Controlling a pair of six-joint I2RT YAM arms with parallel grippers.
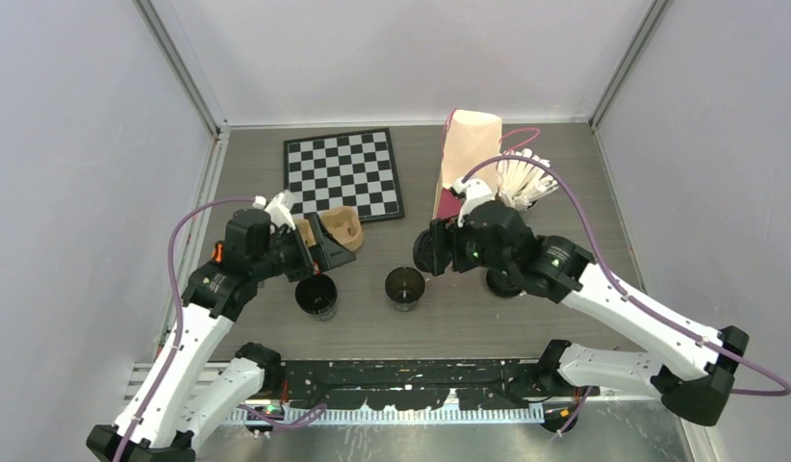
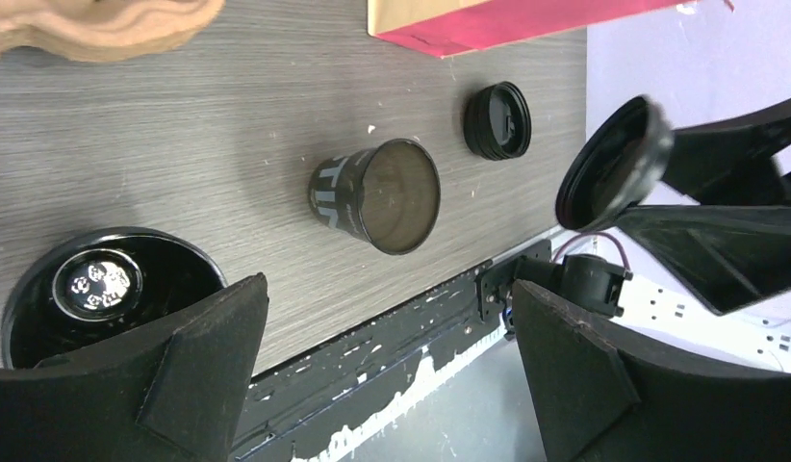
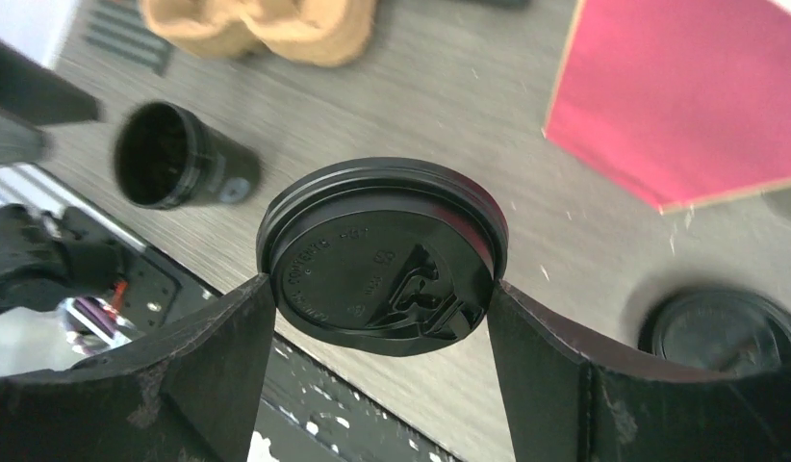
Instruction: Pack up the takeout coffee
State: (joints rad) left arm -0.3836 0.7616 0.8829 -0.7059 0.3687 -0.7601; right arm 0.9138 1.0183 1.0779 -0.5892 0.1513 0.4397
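Mid lidding step. Gripping lid across its rim in right hand, tilted, clear of desk. Next: level it, centre over open cup just ahead-left of that hand, press down evenly. Other side: left hand released, spread wide right by 2nd cup. 2nd lid flat beside right hand.

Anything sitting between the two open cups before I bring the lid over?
Nothing: bare tabletop runs between the left cup and the middle cup, plain in the top view. The lid is gripped in the right claw.
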